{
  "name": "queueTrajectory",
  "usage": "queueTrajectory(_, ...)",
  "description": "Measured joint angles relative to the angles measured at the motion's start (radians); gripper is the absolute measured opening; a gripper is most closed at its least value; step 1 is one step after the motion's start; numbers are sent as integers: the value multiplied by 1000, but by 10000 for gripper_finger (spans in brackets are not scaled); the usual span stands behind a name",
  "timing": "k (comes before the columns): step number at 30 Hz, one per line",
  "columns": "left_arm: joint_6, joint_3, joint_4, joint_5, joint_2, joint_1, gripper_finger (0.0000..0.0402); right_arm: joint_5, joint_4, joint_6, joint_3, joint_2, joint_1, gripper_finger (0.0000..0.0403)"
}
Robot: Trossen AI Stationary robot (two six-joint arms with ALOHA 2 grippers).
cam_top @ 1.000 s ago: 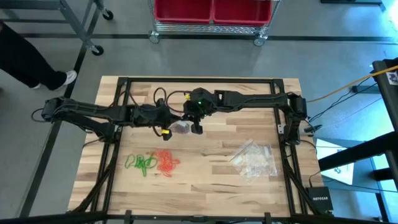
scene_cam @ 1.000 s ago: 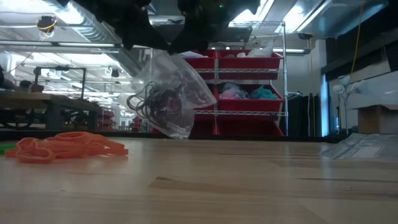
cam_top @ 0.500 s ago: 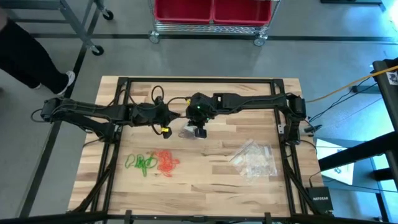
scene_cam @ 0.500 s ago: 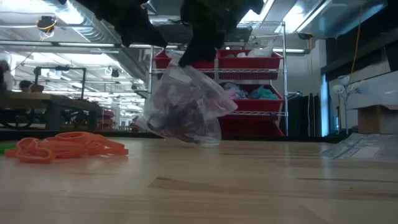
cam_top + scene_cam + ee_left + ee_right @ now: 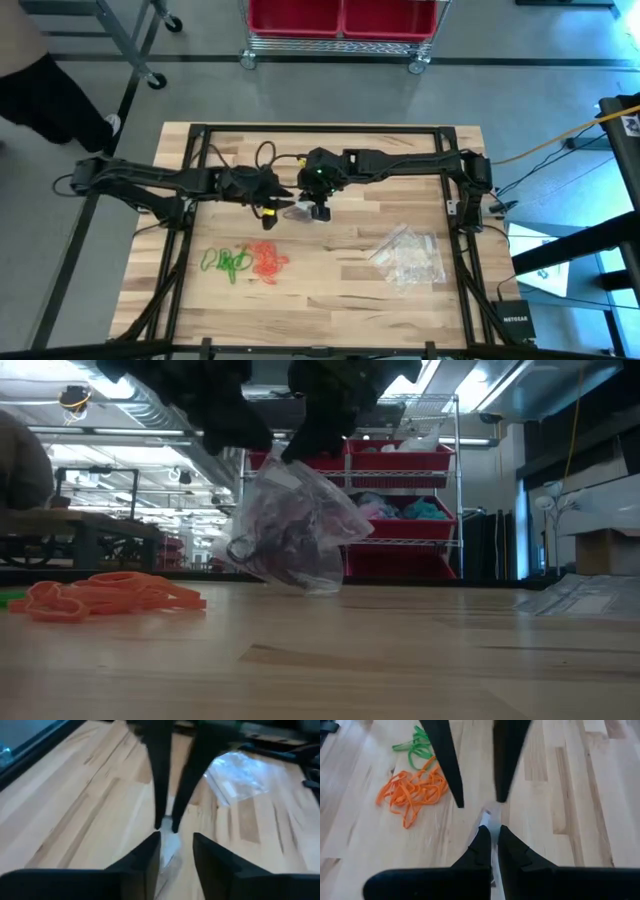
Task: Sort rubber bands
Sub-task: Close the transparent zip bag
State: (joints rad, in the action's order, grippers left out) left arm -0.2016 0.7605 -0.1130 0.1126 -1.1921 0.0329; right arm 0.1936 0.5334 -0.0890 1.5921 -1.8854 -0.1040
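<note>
A clear plastic bag (image 5: 300,520) with black rubber bands (image 5: 280,540) inside hangs near the table's middle. My right gripper (image 5: 492,829) is shut on the bag's top. My left gripper (image 5: 176,836) is open. Its fingers (image 5: 451,775) stand on either side of the bag's top, and I cannot tell whether they touch it. Loose orange rubber bands (image 5: 268,260) and green rubber bands (image 5: 228,262) lie on the wood toward the near left. My right gripper pinches the bag's top edge (image 5: 486,816) between its two fingers, coming in slanted downward from the table's right. The bag hangs below the fingers with the black bands in its lower part. Its bottom (image 5: 300,586) is at table height; whether it rests there I cannot tell.
A heap of flat clear bags (image 5: 408,258) lies at the near right. The black frame rails (image 5: 200,135) run around the table's edge. Bare wood lies between the heap and the loose bands. A person stands off the table's far left corner (image 5: 45,95).
The bag has swung from hanging clear, sunk lower and shifted a little toward the right edge; its bottom now hangs at table height. My left arm has edged toward the bag.
</note>
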Motion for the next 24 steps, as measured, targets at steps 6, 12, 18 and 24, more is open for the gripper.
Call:
queueTrajectory(6,-3,-1,34,-1,-24,17,144,0,-12,-6,0,0,0,8)
queueTrajectory(12,23,-1,53,-2,-24,17,134,1,-10,-15,0,0,0,8)
queueTrajectory(18,51,-1,49,-2,-24,17,59,1,-9,-21,0,0,0,8)
queueTrajectory(24,82,-1,46,-1,-24,26,3,1,-10,-21,0,0,0,8)
